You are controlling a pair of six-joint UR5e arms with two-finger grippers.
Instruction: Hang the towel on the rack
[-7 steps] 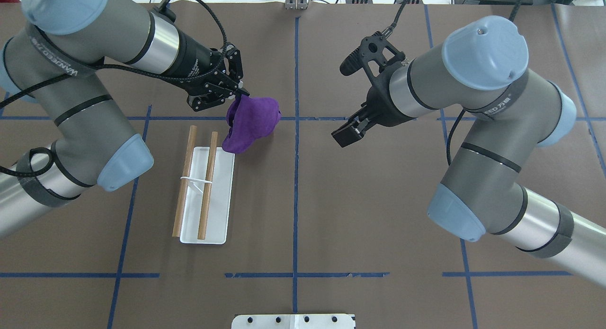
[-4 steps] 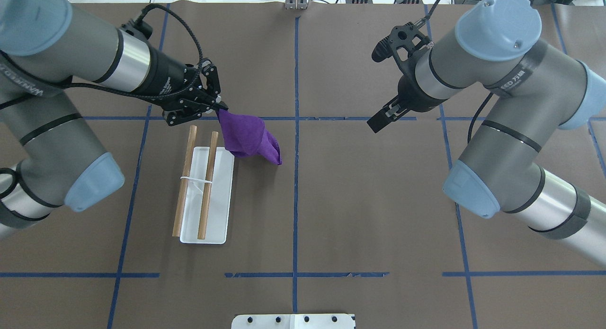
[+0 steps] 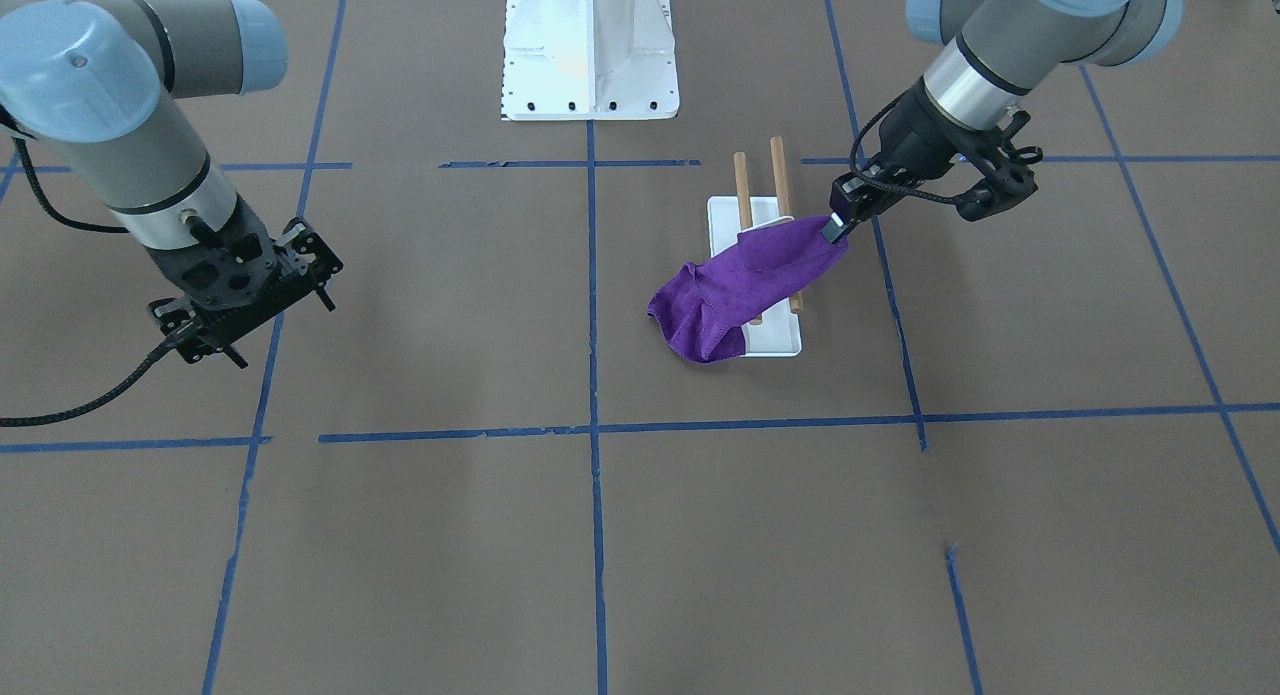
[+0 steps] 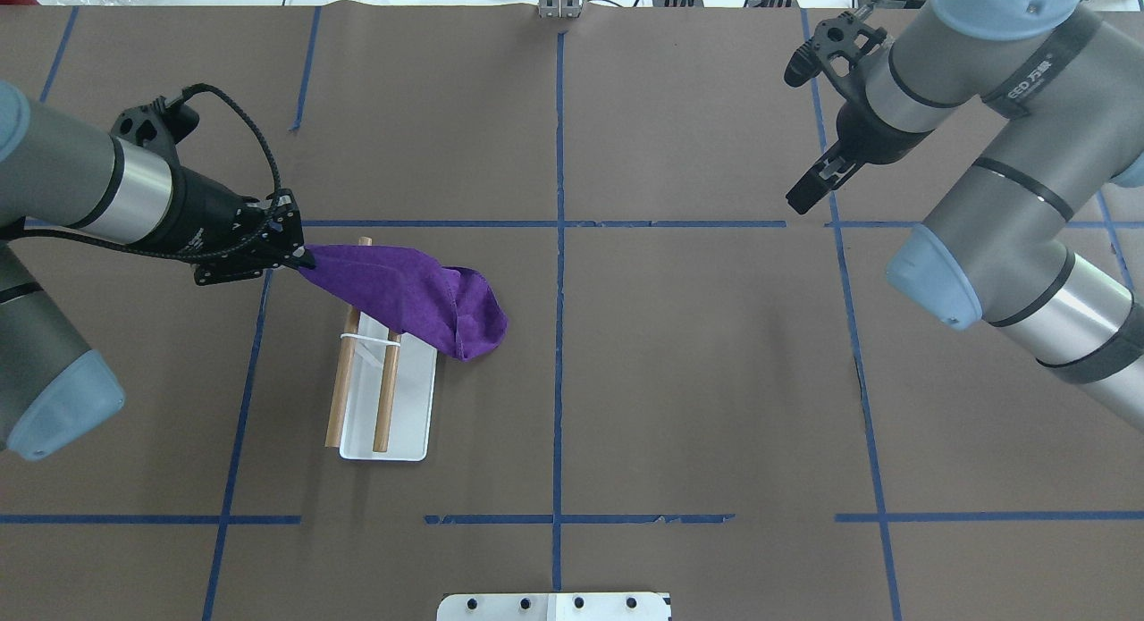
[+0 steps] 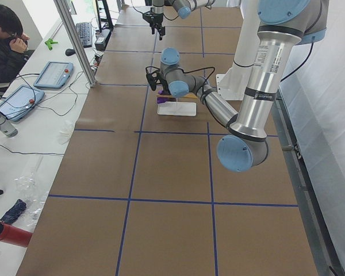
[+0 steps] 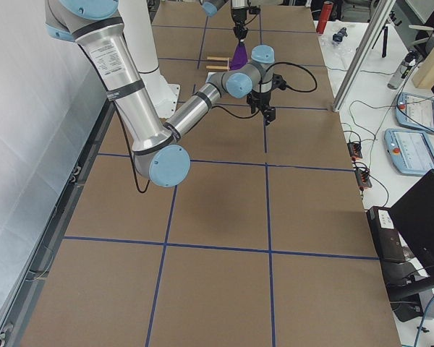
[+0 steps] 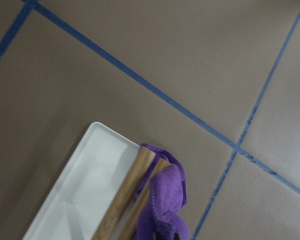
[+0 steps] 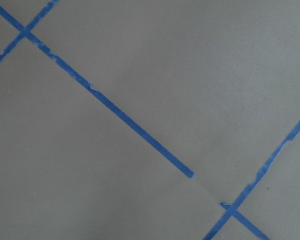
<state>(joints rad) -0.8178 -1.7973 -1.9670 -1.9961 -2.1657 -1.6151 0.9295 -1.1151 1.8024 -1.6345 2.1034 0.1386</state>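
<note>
The purple towel (image 4: 411,290) lies stretched over the far ends of the rack's two brown wooden rods (image 4: 386,398), and its bunched end hangs off past the rack's right side. The rack's white base (image 4: 407,424) sits left of the table's middle. My left gripper (image 4: 299,259) is shut on a corner of the towel, just left of the rods' far ends. From the front the towel (image 3: 745,285) slopes from the left gripper (image 3: 833,227) down over the rods (image 3: 778,175). The left wrist view shows the towel (image 7: 165,200) over the rod ends (image 7: 140,175). My right gripper (image 4: 803,194) is empty and open, far right.
The white bolted robot pedestal (image 3: 590,45) stands at the table's near edge. Blue tape lines (image 4: 559,246) cross the brown table cover. The right wrist view shows only table and tape (image 8: 140,135). An operator (image 5: 6,46) sits at a side desk.
My left gripper has moved left and pulled the towel across the rods' far ends. My right arm has drawn back to the far right.
</note>
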